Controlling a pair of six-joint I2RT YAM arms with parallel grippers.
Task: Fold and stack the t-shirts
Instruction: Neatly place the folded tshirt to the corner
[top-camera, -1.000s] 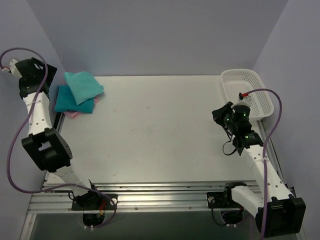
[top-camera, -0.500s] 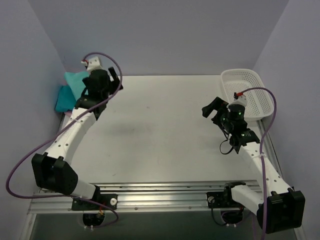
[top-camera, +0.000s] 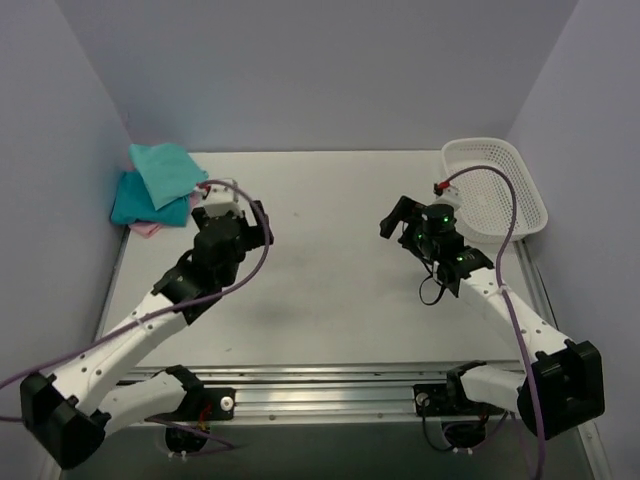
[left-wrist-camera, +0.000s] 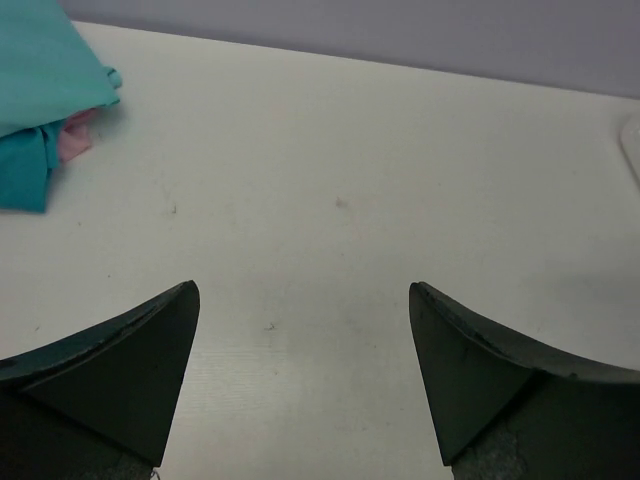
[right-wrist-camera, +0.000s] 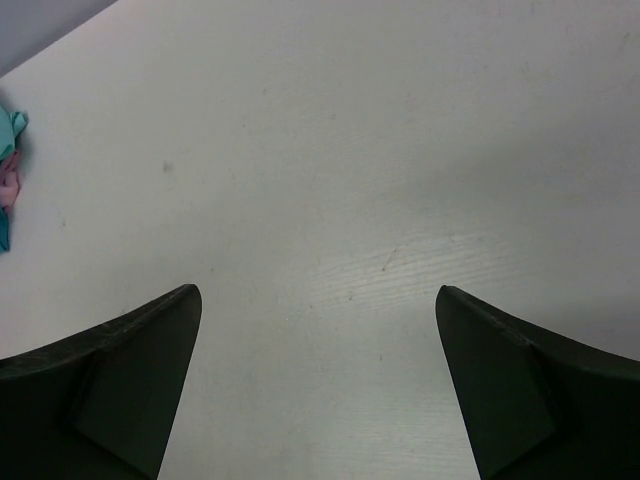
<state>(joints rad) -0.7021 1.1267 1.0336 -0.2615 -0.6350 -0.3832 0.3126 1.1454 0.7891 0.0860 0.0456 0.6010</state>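
A: Where are the tees sitting?
B: All 3 are lying stacked at the far-left corner of the pale grey surface (top-camera: 330, 200). The light teal-green cotton t-shirt (top-camera: 165, 172) is lying folded on top, turned at an angle. The darker teal-blue cotton t-shirt (top-camera: 132, 200) is lying under it. The pink cotton t-shirt (top-camera: 146, 229) is peeking out at the btm, along the near edge.
A: Left side?
B: The left arm (top-camera: 150, 320) is reaching fwd over the surface, w/ its wrist near the stack but not touching it. The left jaws are standing wide open, gripping nothing. In the wrist view its dark fingers (left-wrist-camera: 120, 370) are framing bare surface, and the stack is showing at the upper left.
A: Right side?
B: The right arm (top-camera: 480, 290) is hovering right of centre, near the white plastic mesh basket (top-camera: 495, 146) in the far-right corner but apart from it. The right jaws are gaping wide too, holding nothing.
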